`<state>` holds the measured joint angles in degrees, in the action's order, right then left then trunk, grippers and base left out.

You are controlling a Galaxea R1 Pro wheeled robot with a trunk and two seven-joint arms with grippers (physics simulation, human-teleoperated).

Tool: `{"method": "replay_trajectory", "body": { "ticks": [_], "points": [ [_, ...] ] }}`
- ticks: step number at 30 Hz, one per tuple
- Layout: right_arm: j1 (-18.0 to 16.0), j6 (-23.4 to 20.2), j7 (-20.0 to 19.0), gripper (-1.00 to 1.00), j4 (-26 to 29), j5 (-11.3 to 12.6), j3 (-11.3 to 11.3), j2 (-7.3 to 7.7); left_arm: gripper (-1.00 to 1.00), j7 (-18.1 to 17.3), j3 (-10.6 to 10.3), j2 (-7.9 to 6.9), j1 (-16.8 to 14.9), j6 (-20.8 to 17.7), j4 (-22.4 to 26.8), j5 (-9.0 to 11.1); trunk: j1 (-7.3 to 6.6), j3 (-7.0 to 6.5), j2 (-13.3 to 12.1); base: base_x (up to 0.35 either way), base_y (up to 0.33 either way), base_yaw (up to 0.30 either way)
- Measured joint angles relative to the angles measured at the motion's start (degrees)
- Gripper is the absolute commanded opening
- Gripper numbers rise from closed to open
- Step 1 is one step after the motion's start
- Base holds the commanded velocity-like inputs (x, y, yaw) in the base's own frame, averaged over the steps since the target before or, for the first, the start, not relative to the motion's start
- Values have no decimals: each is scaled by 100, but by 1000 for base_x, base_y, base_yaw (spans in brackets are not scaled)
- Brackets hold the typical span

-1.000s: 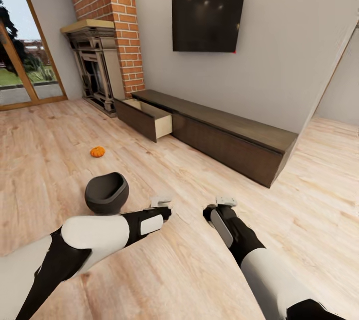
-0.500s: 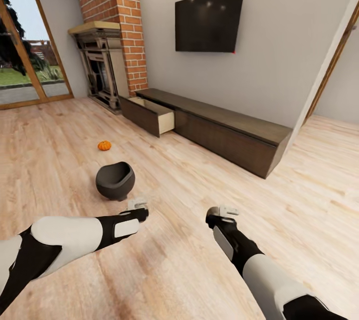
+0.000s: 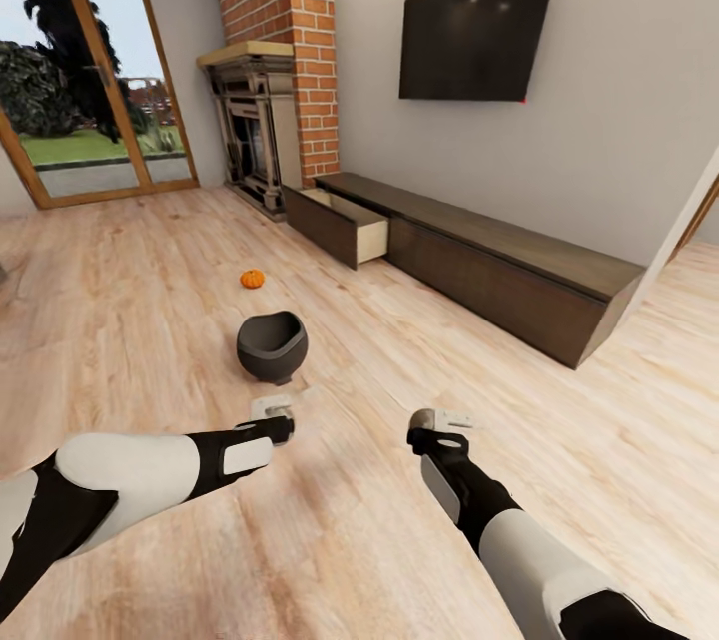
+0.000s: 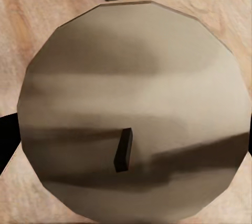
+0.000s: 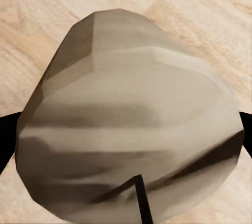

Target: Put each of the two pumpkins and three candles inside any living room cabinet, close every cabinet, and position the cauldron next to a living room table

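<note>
Pale wood plank floor (image 3: 130,320) with visible grain and a soft, low sheen. A long, low cabinet (image 3: 519,271) in dark brown wood, matt, with one drawer showing a lighter tan wood inside. A black cauldron (image 3: 272,345), smooth with a dull gloss. A small orange pumpkin (image 3: 253,278), smooth-looking. Rough red brick chimney (image 3: 290,31) above a dark fireplace. A glossy black TV screen (image 3: 477,29) on a flat matt wall. Each wrist view shows a candle (image 4: 131,108) top, waxy, streaked beige-brown and matt.

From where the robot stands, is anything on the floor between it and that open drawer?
Yes: the cauldron stands on the floor just ahead of the left gripper, roughly toward the open drawer. The pumpkin lies beyond it, off to the side.
</note>
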<state>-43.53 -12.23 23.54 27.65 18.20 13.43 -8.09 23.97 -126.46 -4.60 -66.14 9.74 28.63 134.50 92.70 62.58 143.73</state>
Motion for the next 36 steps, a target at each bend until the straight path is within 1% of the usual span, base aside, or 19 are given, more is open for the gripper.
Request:
{"method": "replay_trajectory", "body": {
  "ticks": [4,7,9,10,11,12,15,19,26,36],
  "points": [
    [-1,23,27,-100,0,-1,7,-31,-100,4,-1,-11,0,-10,-2,0,0,21,0,0,5,260],
    [1,20,28,-100,0,-8,16,-42,-100,-3,-5,-65,-1,-7,-1,2,0,37,0,0,133,257],
    [1,22,21,-100,1,-8,61,-44,-100,0,-11,-154,-4,5,-3,3,0,47,0,0,237,190],
    [0,31,12,-100,2,-7,122,-43,-100,-2,-10,-214,-3,9,-4,3,0,52,0,0,269,99],
    [3,40,6,-100,2,-9,191,-41,-100,-3,-9,-281,-3,12,-4,4,0,55,0,0,292,40],
    [1,148,-8,-100,5,-22,348,-41,-100,-3,-5,-381,-2,17,-6,4,0,56,0,0,294,51],
    [1,308,6,-100,-3,-9,413,-39,-100,-8,8,-417,-2,7,0,4,0,64,0,0,300,127],
    [1,371,26,-100,-7,5,445,-39,-100,-8,10,-432,-2,6,0,3,0,87,0,0,286,178],
    [0,353,55,-100,-10,14,460,-40,-100,1,18,-411,0,28,0,1,0,134,0,0,45,194],
    [0,351,58,-100,-9,12,462,-40,-100,-11,13,-293,0,29,0,1,0,203,0,0,1,198]
  ]
}}
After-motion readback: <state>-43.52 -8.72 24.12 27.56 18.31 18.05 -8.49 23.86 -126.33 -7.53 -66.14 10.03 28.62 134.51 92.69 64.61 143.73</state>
